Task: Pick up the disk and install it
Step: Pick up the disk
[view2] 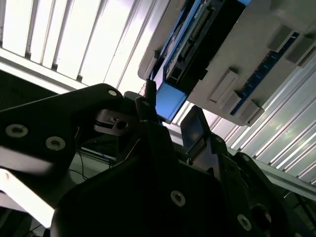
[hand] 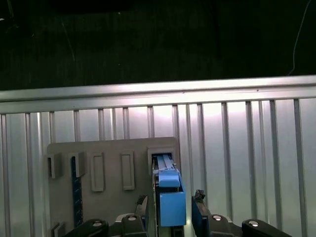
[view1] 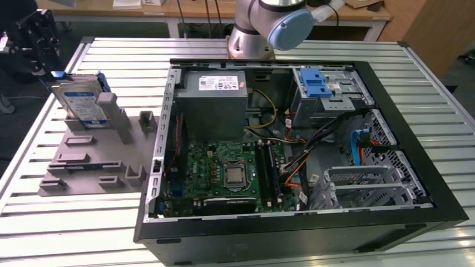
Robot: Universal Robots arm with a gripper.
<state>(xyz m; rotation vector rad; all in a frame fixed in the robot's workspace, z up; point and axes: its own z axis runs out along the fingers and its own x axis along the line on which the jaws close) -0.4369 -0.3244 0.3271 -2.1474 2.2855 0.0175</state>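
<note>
While upright in holder (view1: 95, 162) — disk (view1: 80, 102).

disk (view1: 80, 103) standing in fixture (view1: 89, 162), fixture beside computer case (view1: 297, 240)

Place: robotics lab or workshop.
Signs: slatted aluminium counter (view1: 74, 222), opened black computer tower (view1: 297, 240), grey robot arm base (view1: 251, 34).

The disk (view1: 80, 100), at ten o'clock in the exterior view, is silver with a white-and-blue label and a blue carrier. Its fixture plate (view1: 97, 161) is plain grey, and the tabletop (view1: 44, 222) is ribbed silver. The tool (hand: 170, 200) appears black. The computer case (view1: 297, 245) is black and its motherboard (view1: 222, 167) is green.
</note>
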